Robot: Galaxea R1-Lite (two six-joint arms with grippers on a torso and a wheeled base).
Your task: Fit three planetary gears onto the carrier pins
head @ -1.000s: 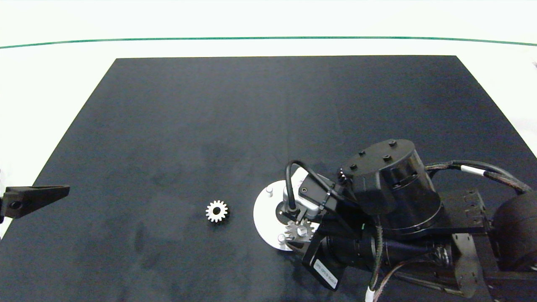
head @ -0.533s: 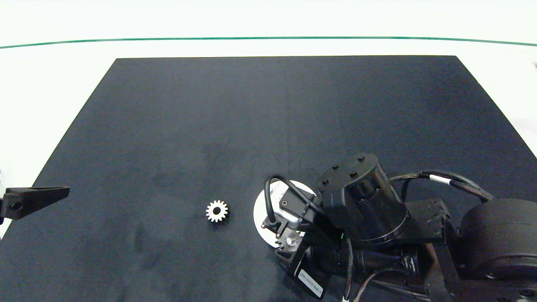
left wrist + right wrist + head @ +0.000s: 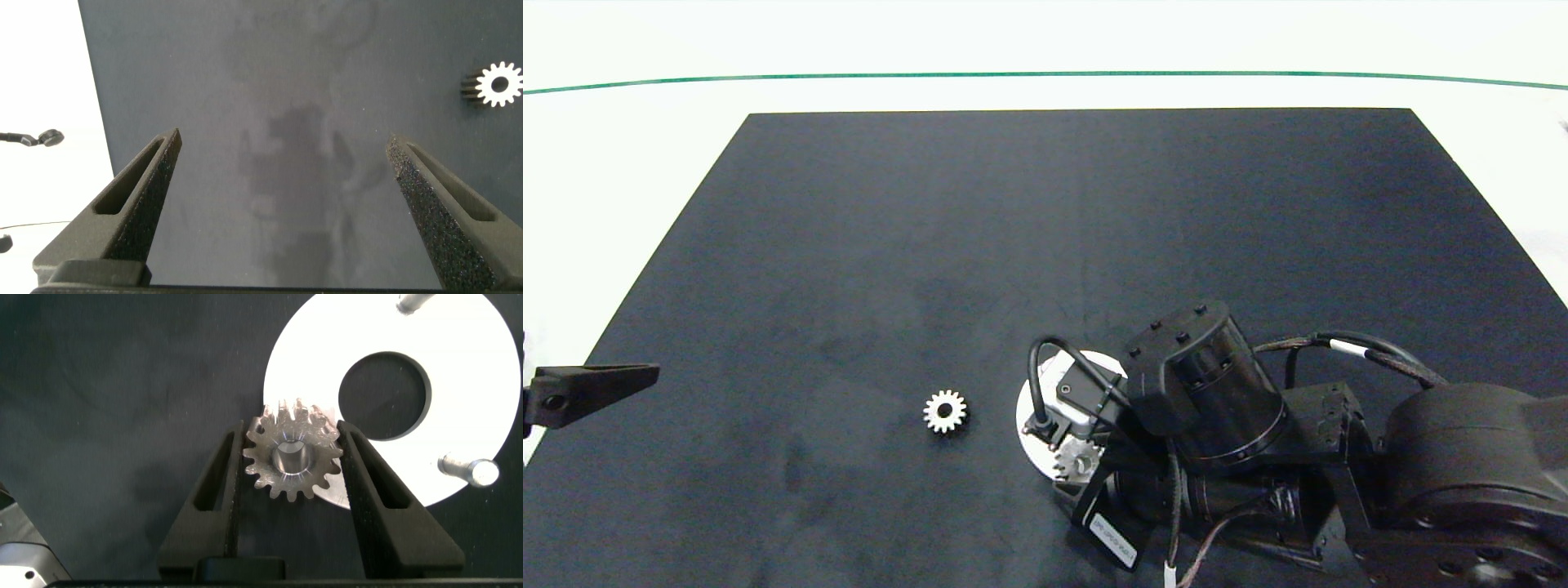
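Against the frames one second and half a second back, the right arm has moved toward the left of the head view and come lower over the white disc (image 3: 1031, 408), so more of the disc is now covered. The loose gear (image 3: 945, 411) on the black mat (image 3: 849, 245) has not moved. The left pincer (image 3: 605, 384) has held its place at the mat's left edge.

Right arm: enters from the right edge, wrist bent down, pincer over the near rim of the disc. The right pincer (image 3: 292, 465) has its two fingers set against opposite sides of a planetary gear (image 3: 292, 457). The gear lies flat at the disc's edge, and a carrier pin (image 3: 292, 454) shows through its bore. Whether the gear is fully seated cannot be told.

Two more carrier pins stand bare on the disc beyond the pincer's tips: one (image 3: 470, 469) to one side of the large centre hole (image 3: 384, 395), the other (image 3: 415, 302) cut off at the frame edge.

Left arm: parked, pincer wide open and holding nothing, fingers (image 3: 139, 196) hovering over bare mat. The loose gear (image 3: 497, 83) lies well apart from it, ahead and to one side.

Hidden: in the head view the right arm's housing covers most of the disc. A third gear is not located in any view. The worktop (image 3: 645, 122) around the mat is white.
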